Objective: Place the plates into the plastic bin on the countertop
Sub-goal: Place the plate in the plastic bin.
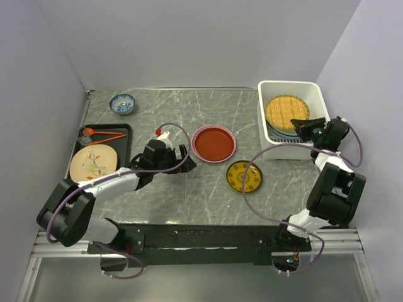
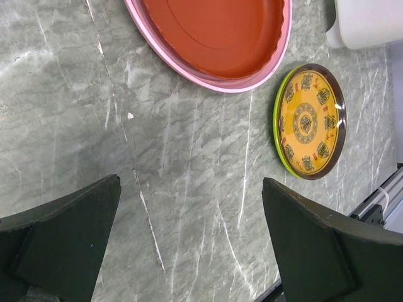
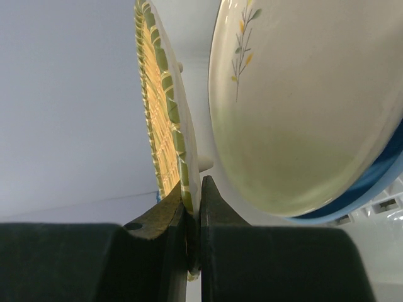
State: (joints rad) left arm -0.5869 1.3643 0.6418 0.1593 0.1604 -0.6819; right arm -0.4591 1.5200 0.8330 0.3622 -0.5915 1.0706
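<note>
The white plastic bin (image 1: 315, 93) stands at the back right of the countertop (image 1: 189, 113). My right gripper (image 1: 306, 128) is shut on the rim of a yellow woven-look plate with a green edge (image 1: 286, 111), holding it tilted over the bin. In the right wrist view this plate (image 3: 165, 119) is pinched between my fingertips (image 3: 195, 189), above a cream sprig plate (image 3: 302, 107) and a blue plate (image 3: 381, 185). My left gripper (image 1: 187, 157) is open and empty just left of the red-orange plate (image 1: 213, 143). The small yellow-patterned plate (image 1: 244, 177) lies nearer.
A black tray (image 1: 123, 135) at the left holds a cream leaf-sprig plate (image 1: 94, 163) and orange sticks (image 1: 104, 136). A blue-and-white bowl (image 1: 122, 103) sits at the back left. The left wrist view shows the red-orange plate (image 2: 214, 31), the yellow-patterned plate (image 2: 308, 123) and the bin's corner (image 2: 371, 25).
</note>
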